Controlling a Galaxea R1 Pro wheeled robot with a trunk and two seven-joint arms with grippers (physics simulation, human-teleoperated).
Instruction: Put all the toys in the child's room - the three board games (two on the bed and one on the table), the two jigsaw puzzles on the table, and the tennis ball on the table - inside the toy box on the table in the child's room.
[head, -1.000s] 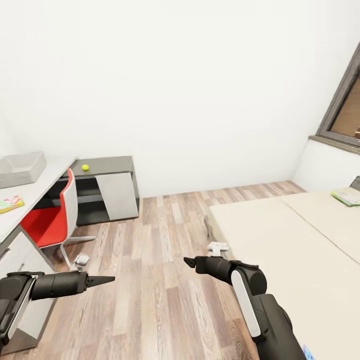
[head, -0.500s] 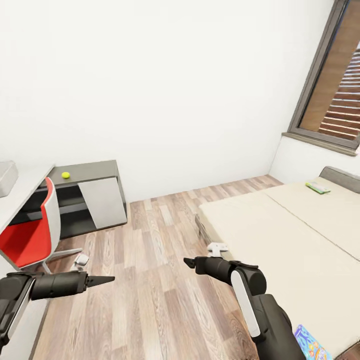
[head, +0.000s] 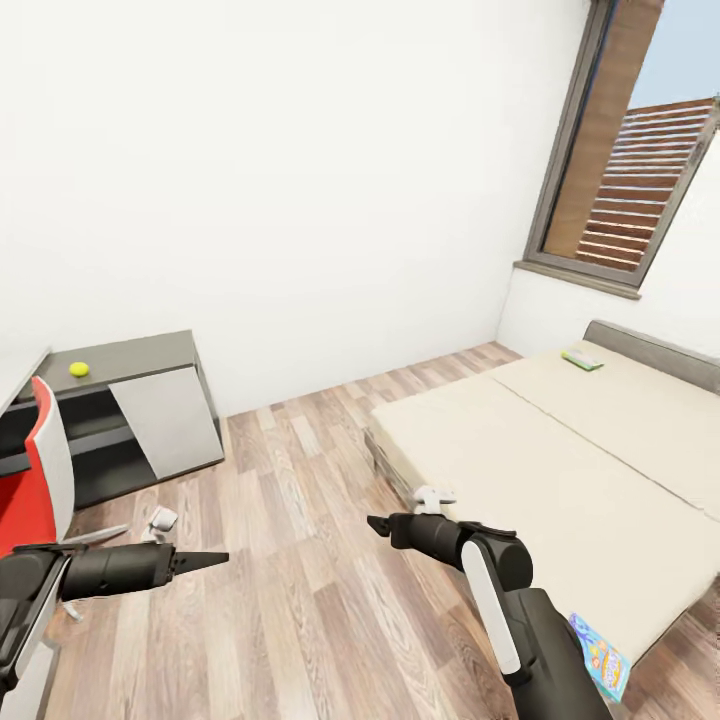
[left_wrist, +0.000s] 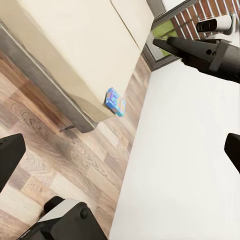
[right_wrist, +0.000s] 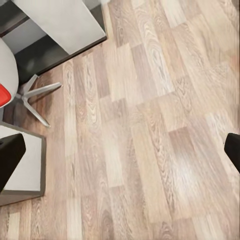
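Observation:
The tennis ball (head: 79, 369) sits on the dark grey corner section of the table (head: 140, 352) at the left. On the bed (head: 540, 460) lie two board games: a green one (head: 581, 360) near the headboard and a blue cartoon one (head: 598, 655) (left_wrist: 115, 101) at the near corner, overhanging the edge. My left gripper (head: 222, 557) and right gripper (head: 372, 521) hang over the wood floor, both open and empty, far from every toy. The toy box and the jigsaw puzzles are out of view.
A red and white swivel chair (head: 35, 480) stands by the table, its star base (right_wrist: 35, 97) on the planks. A small white object (head: 162, 518) is part of the left arm. A dark-framed window (head: 625, 180) is above the headboard. Wood floor (head: 300, 470) separates table and bed.
The camera has swung right: toy box and light grey top left the picture, table and ball slid left, the window and blue game came further in. Both arms keep their pose.

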